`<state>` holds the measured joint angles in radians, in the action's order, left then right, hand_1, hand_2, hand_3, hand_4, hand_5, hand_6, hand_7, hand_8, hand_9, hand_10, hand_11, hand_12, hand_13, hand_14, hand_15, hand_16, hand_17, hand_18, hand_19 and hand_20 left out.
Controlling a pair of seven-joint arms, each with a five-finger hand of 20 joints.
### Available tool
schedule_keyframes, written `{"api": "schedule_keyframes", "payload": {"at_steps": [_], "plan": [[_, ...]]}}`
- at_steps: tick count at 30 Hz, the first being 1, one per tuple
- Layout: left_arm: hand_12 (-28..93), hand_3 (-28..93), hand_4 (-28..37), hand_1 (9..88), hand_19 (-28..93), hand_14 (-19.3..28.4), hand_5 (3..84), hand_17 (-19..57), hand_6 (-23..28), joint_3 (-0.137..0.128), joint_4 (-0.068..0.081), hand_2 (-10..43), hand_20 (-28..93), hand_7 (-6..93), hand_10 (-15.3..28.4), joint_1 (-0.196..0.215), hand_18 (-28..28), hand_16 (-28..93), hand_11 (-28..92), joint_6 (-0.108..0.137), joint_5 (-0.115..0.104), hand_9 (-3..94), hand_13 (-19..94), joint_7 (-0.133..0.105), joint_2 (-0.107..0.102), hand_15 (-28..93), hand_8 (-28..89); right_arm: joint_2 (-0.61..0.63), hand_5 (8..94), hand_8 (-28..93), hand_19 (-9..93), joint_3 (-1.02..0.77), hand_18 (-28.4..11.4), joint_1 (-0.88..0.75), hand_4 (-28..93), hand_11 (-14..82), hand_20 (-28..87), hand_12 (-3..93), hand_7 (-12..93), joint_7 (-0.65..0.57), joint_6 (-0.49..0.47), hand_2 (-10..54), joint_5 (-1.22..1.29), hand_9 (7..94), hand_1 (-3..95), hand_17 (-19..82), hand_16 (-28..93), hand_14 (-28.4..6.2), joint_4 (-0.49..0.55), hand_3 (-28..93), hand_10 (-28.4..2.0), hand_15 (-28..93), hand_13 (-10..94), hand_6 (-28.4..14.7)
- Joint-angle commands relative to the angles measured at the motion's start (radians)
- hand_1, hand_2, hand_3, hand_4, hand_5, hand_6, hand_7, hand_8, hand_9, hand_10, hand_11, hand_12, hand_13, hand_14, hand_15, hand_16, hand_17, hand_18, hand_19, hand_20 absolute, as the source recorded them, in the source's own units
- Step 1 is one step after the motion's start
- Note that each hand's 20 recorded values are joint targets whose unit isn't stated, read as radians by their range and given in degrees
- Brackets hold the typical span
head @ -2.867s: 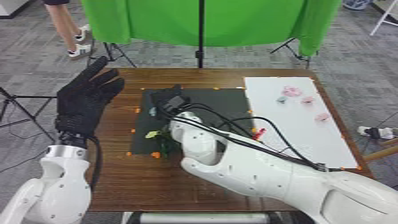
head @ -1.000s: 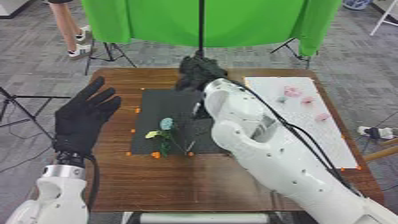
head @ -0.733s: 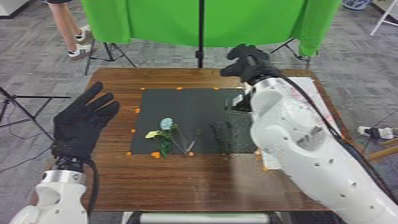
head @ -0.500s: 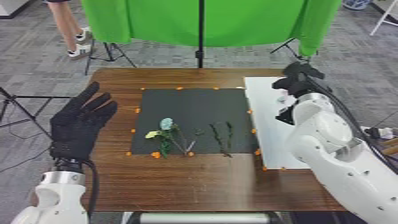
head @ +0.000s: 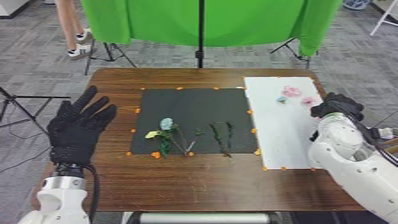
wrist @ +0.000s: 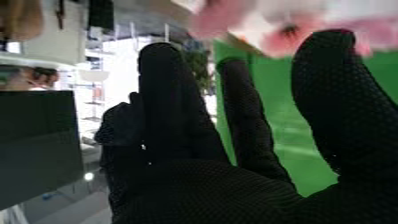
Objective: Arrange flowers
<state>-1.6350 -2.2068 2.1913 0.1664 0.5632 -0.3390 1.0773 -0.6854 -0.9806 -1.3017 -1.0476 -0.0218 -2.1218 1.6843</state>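
Open right hand close to the pink flowers

The right hand [head: 342, 106] is open, with its fingers straight and nothing in its grip. It is at the side of the white sheet [head: 280, 135]. Just to its left is one pink flower [head: 308, 101]. Another pink flower [head: 291, 91] is a bit farther left and ahead of the hand, with a small blue-green flower [head: 282, 100] close by.

Well to the left of that hand is the dark mat [head: 191, 107]. It holds a blue flower [head: 166, 124], a yellow flower [head: 152, 134] and some thin green stems [head: 228, 132]. They look partly set out, so adding a pink flower seems to be the job now. The left hand [head: 82, 127] is open too, out past the mat's other side.

The pink flowers look very light, with soft petals that a hard squeeze could bend or crush. It would be best to pinch low, under the petals, with the thumb and a fingertip. A quick bump could push such a light flower away. The stems look stiffer, but they may roll, so pinch them near the middle.
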Motion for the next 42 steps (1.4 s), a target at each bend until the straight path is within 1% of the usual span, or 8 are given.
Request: {"api": "schedule_keyframes", "payload": {"at_steps": [1,4,9,14,20,26,32,42], "plan": [[12,75,-28.3,17.2,59,28.2,37.8,-8.1,9.0,0.001,0.012,10.3,8,12.1,20.3,0.009,28.4,-8,24,0.001,0.0,34.7,26,0.028,0.016,53,-9,-0.015,49.3,-13,89,0.032,-23.6,0.01,-28,17.2,63,13.2,15,-0.036,-0.032,-9.5,0.023,49.2,34.7,16,5,-20.5,-0.055,82,-22.1,78,41,-0.9],[12,75,-28.3,17.5,59,28.3,37.8,-8.1,9.0,0.003,0.015,10.3,9,12.2,20.4,0.004,28.4,-8,24,-0.002,0.001,34.8,26,0.031,0.019,53,-9,-0.024,52.6,-13,89,0.049,-24.2,0.014,-28,17.0,62,13.2,15,-0.05,-0.023,-9.5,0.013,51.9,36.6,18,4,-19.1,-0.081,83,-21.9,76,45,0.3],[12,75,-28.3,17.7,59,28.2,37.9,-8.0,9.1,0.001,0.018,10.3,9,12.3,20.6,0.004,28.4,-8,24,-0.007,0.007,35.0,26,0.049,0.031,54,-9,-0.007,65.7,-11,93,0.129,-23.4,0.021,-28,21.4,56,13.9,16,-0.033,0.098,-9.5,-0.068,69.0,44.6,25,12,-11.2,-0.11,80,-14.6,71,61,2.2],[12,75,-28.3,17.8,59,28.3,37.8,-8.0,9.1,0.009,0.019,10.4,9,12.3,20.6,0.011,28.4,-8,24,-0.006,0.004,35.2,26,0.047,0.033,54,-9,-0.002,85.5,1,93,0.156,-21.5,0.018,-28,14.4,57,32.0,19,-0.033,0.193,-9.5,-0.109,93.2,58.3,38,18,-4.5,-0.108,68,-6.3,67,80,2.3],[12,75,-28.3,17.8,59,28.2,37.9,-8.1,9.2,0.006,0.025,10.4,10,12.3,20.6,0.014,28.4,-8,25,-0.008,0.003,35.2,26,0.051,0.035,54,-9,0.01,87.7,2,93,0.176,-21.6,0.03,-28,15.9,58,31.7,18,-0.032,0.315,-9.5,-0.178,93.7,60.1,41,18,-3.4,-0.019,68,-6.0,65,83,1.4],[12,75,-28.3,17.9,59,28.3,37.9,-8.1,9.2,0.003,0.024,10.3,10,12.4,20.7,0.028,28.4,-8,25,0.001,-0.013,35.2,26,0.029,0.031,54,-9,-0.094,88.7,3,93,0.214,-22.2,0.088,-28,17.9,59,31.4,17,0.134,0.356,-9.5,-0.246,93.7,59.5,41,19,-3.5,0.124,70,-5.9,65,84,0.9],[12,75,-28.3,17.9,59,28.3,38.0,-8.1,9.3,0.003,0.022,10.2,10,12.6,20.7,0.02,28.4,-8,25,0.009,-0.018,35.4,26,0.018,0.023,54,-9,-0.277,88.7,4,93,0.281,-22.2,0.131,-28,18.5,60,31.5,17,0.367,0.268,-9.5,-0.164,93.7,58.7,41,20,-3.6,0.205,71,-6.1,65,83,0.8],[12,76,-28.3,18.0,59,28.3,38.1,-8.0,9.5,-0.003,0.019,10.3,11,13.0,20.8,0.016,28.4,-8,25,0.01,-0.012,35.5,26,0.028,0.023,54,-9,-0.479,87.2,4,93,0.401,-21.3,0.16,-28,19.2,61,33.3,18,0.511,0.132,-9.5,-0.199,93.7,56.9,38,21,-5.0,0.117,73,-6.6,69,80,1.2]]}}
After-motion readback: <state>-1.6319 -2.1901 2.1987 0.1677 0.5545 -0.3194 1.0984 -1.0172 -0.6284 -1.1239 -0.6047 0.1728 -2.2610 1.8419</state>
